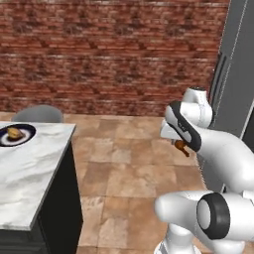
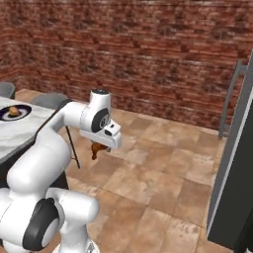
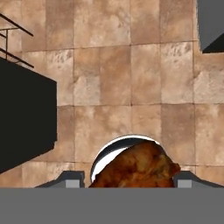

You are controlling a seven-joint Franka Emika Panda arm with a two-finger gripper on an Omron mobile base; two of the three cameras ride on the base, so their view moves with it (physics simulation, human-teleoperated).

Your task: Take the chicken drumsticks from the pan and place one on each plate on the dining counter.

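A red brick wall (image 1: 99, 54) backed a tan tiled floor (image 1: 129, 173). At the left stood the marble bench (image 1: 30, 168), carrying a dark-rimmed plate (image 1: 31, 130) with the golden-tan drumstick (image 1: 14, 133) on it. Over the floor, well apart from the bench, the gripper (image 3: 131, 179) was clamped on the reddish drumstick (image 3: 138, 168).

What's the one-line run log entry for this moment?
gripper: shut on reddish drumstick | position: above tiled floor, off dining counter | navy-rimmed plate: golden drumstick on it | next: deliver second drumstick
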